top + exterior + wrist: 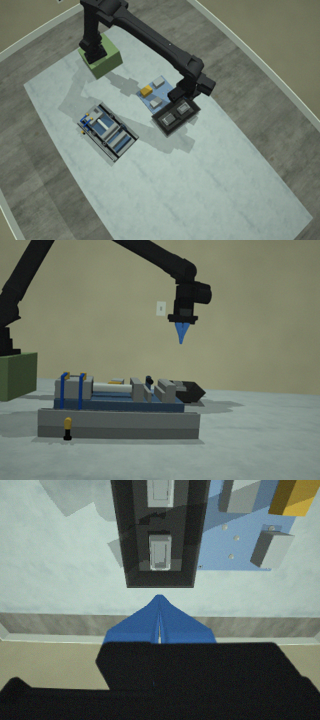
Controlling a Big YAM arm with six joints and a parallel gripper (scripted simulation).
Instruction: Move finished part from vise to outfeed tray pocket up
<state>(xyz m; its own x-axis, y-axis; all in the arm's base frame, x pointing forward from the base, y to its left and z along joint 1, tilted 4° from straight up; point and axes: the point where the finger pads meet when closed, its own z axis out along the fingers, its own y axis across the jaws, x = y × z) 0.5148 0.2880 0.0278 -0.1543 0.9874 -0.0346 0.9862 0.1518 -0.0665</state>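
Note:
The dark outfeed tray (pixel 175 116) lies on the mat right of centre. Two grey parts with a pocket facing up lie flat on its floor, one at the near end (pixel 168 120) and one at the far end (pixel 183 108). They also show in the wrist view (pixel 160 552) (pixel 160 492). The vise (pixel 107 129) stands to the left; only its blue base shows in the gap between its jaws (pixel 151 393). My gripper (pixel 181 335) is shut and empty, its blue fingertips together (pixel 159 615), high above the far end of the tray.
A blue plate (pixel 155 94) with two grey blocks and a yellow block (pixel 146 90) lies next to the tray. The arm's green pedestal (pixel 103 58) stands at the back left. The mat's edge runs close behind the tray.

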